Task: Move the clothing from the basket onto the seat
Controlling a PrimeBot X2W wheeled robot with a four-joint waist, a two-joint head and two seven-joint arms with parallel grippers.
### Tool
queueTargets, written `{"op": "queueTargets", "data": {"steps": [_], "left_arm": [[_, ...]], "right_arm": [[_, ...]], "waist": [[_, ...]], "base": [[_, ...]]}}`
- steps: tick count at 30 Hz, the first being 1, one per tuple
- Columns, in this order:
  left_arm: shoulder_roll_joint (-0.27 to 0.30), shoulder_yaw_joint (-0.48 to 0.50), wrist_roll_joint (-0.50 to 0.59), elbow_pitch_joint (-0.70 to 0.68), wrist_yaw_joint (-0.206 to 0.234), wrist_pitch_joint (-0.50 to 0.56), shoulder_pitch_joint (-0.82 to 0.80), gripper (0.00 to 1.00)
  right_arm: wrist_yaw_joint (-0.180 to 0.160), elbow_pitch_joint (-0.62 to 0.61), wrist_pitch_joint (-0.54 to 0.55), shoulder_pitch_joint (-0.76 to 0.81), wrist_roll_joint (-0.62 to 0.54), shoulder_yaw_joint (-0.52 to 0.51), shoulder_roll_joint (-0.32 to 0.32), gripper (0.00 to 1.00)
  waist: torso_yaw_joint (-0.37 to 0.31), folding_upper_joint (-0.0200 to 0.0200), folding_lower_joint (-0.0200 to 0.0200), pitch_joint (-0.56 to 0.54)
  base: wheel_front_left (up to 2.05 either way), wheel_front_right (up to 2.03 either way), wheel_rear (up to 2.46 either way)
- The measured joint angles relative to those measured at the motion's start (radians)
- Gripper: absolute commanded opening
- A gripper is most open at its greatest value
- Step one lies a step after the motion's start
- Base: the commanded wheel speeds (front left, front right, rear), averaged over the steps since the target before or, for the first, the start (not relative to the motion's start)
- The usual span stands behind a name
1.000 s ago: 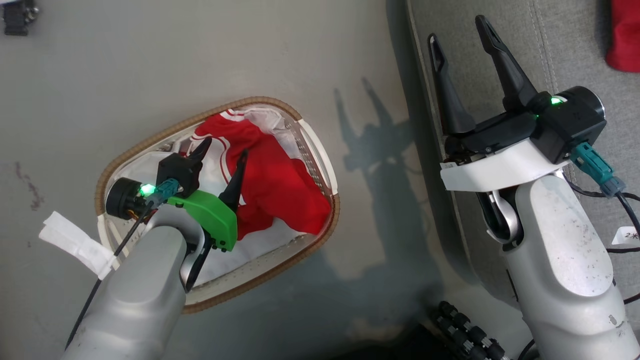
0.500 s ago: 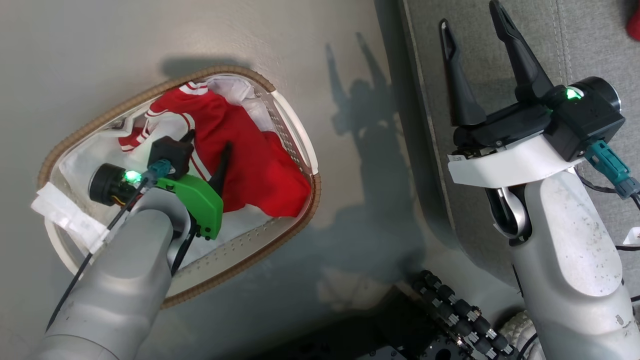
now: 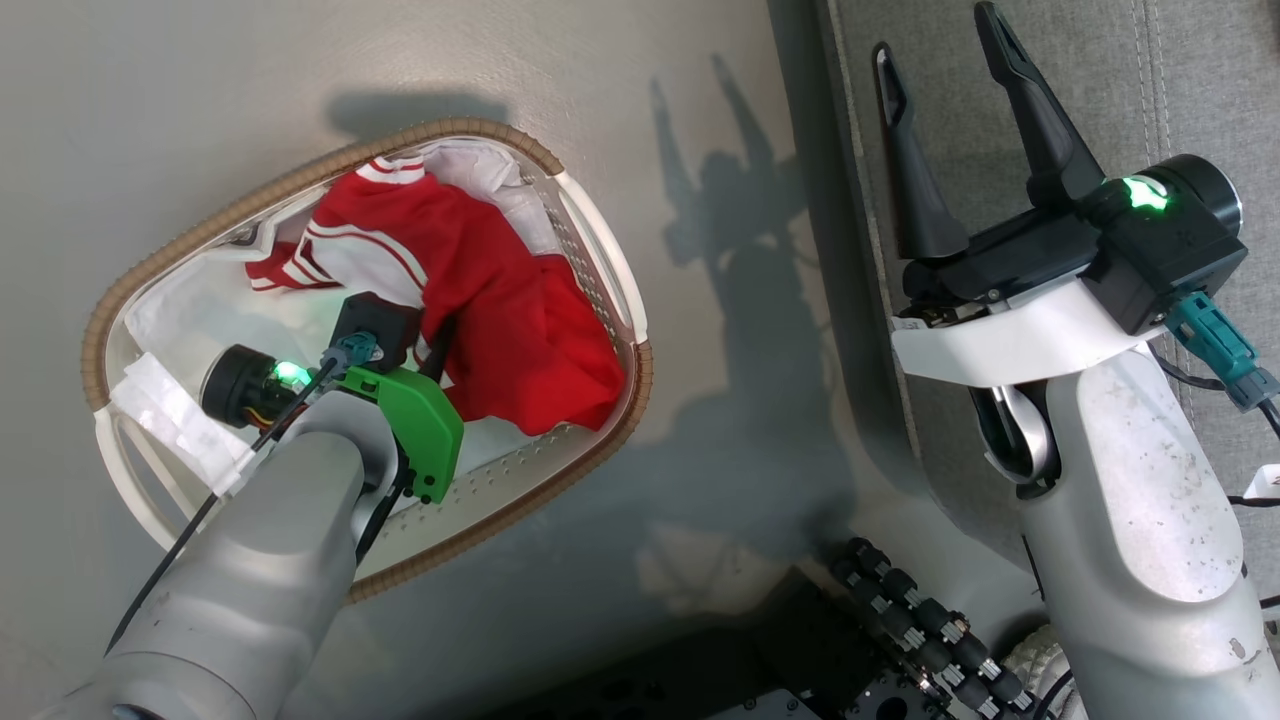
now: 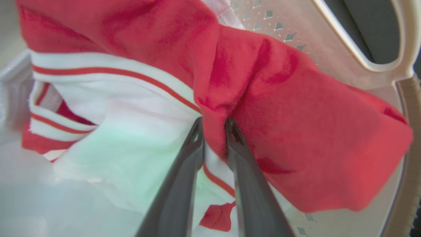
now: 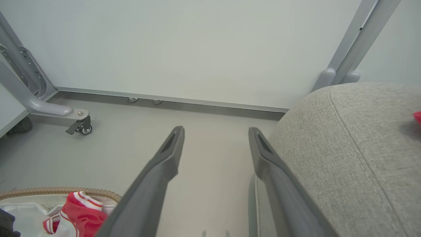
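The oval white basket (image 3: 300, 180) with its brown woven rim stands on the floor at the left. In it lies the red clothing (image 3: 500, 300) with white panels and stripes. My left gripper (image 3: 430, 332) reaches down into the basket. In the left wrist view the left gripper (image 4: 213, 123) is shut on a fold of the clothing (image 4: 296, 131), beside the perforated basket wall (image 4: 329, 42). My right gripper (image 3: 932, 40) hangs open and holds nothing, above the left edge of the grey seat (image 3: 1100, 80). The right wrist view shows that gripper (image 5: 216, 131), the seat (image 5: 345, 148), the basket rim (image 5: 49, 191) and the clothing (image 5: 82, 210).
A white fabric liner (image 3: 470, 165) pads the basket under the garments. A grey frame leg on a castor (image 5: 79, 126) stands by the pale wall. My base with a black ribbed cable chain (image 3: 920, 630) sits at the bottom. A scrap of red fabric (image 5: 417, 117) lies on the seat.
My left gripper's fingers have drawn together on a fold of the red clothing. The head camera has shifted, so the basket sits further left. The right gripper stays open.
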Motion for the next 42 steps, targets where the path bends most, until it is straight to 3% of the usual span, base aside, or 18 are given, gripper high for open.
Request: {"op": "queueTargets", "data": {"steps": [11,18,42], "left_arm": [[0.013,-0.046,-0.121,-0.026,0.0,-0.016,0.018,0.0],[0.015,0.02,-0.133,-0.115,0.0,-0.02,0.12,0.0],[-0.052,0.384,0.125,-0.474,0.0,-0.022,0.469,0.0]], "right_arm": [[0.0,0.034,0.0,-0.02,0.017,0.015,0.0,1.0],[0.0,0.09,0.0,-0.015,0.014,0.018,0.0,1.0],[0.0,0.278,0.0,0.209,-0.004,-0.009,0.001,1.0]], "waist": [[-0.015,0.0,-0.0001,-0.046],[-0.008,0.0,-0.0001,-0.134],[0.138,0.0,-0.0002,-0.553]], "base": [[0.0,0.0,0.0],[0.0,0.0,0.0],[0.0,0.0,0.0]]}}
